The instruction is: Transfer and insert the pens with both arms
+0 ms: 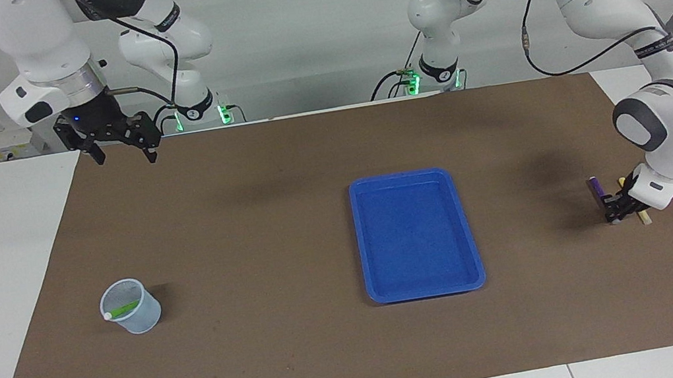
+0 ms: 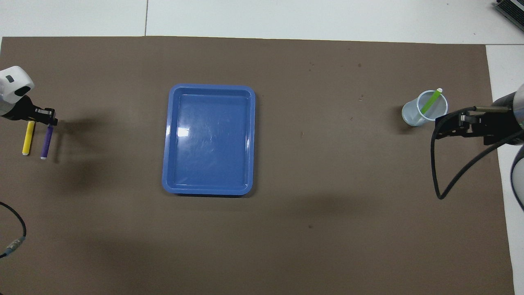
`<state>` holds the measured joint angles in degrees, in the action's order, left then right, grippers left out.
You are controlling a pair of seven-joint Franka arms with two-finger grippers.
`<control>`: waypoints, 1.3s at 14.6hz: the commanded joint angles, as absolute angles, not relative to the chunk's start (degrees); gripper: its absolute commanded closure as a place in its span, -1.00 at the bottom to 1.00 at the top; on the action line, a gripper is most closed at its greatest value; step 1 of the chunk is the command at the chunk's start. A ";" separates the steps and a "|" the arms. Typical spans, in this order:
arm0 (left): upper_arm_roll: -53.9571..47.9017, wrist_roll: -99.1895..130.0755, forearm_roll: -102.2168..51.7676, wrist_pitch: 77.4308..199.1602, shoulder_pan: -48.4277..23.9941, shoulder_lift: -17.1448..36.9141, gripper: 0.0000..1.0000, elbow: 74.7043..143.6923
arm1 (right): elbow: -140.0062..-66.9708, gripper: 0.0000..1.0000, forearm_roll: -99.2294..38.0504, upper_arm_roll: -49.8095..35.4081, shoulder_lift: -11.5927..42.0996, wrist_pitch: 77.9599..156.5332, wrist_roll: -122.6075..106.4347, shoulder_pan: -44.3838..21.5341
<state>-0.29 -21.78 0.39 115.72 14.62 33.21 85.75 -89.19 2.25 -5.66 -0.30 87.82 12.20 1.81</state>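
A purple pen (image 1: 597,193) (image 2: 46,141) and a yellow pen (image 2: 28,138) are side by side at the left arm's end of the table, the yellow one on the brown mat and the purple one just above it. My left gripper (image 1: 616,208) (image 2: 46,117) is low over the ends of these two pens that are farther from the robots, and holds the purple one. It partly hides the yellow pen (image 1: 643,215) in the facing view. The green pen (image 1: 125,308) (image 2: 430,102) stands tilted in a clear cup (image 1: 135,312) (image 2: 417,114) at the right arm's end. My right gripper (image 1: 124,152) (image 2: 442,125) is open, empty and raised high.
A blue tray (image 1: 421,289) (image 2: 172,139) lies empty near the middle of the brown mat (image 1: 249,229). White table shows around the mat. A black cable (image 2: 450,180) hangs from the right arm.
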 commanded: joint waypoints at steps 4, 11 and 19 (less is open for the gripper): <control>0.09 -16.36 -1.66 110.14 13.98 29.71 1.00 83.59 | -91.14 -1.00 0.97 -5.71 -2.72 88.42 11.07 2.37; -0.09 -11.16 -1.76 102.05 13.45 22.42 1.00 83.58 | -91.06 -1.00 0.97 -5.71 -2.72 87.80 10.99 2.46; -0.53 -0.72 -1.85 95.54 12.75 15.82 1.00 83.67 | -90.62 -1.00 1.05 -5.62 -2.37 87.80 11.43 2.46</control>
<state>-0.83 -4.00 -1.31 97.53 13.82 17.77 83.14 -89.47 2.25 -5.58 -1.29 87.69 12.20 1.83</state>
